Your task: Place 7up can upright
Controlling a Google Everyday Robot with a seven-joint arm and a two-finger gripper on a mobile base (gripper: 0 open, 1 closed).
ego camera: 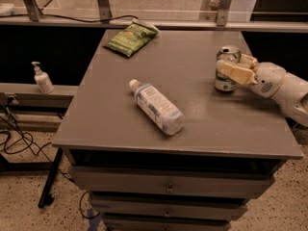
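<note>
The 7up can (224, 83) stood upright near the table's (192, 109) right edge. The gripper (231, 64) had its jaws opening around it.

Dim, with a warm brown cast. Light comes from above and behind. The grey cabinet tabletop (192, 47) has a pale sheen mid-surface. The clear plastic water bottle (156, 106) casts a thin soft shadow along its near side. The cream two-finger gripper (230, 64), at the right edge and opening around the silver 7up can (224, 83), is the brightest object. There's shadow under its arm, and the recesses below crush to black.
</note>
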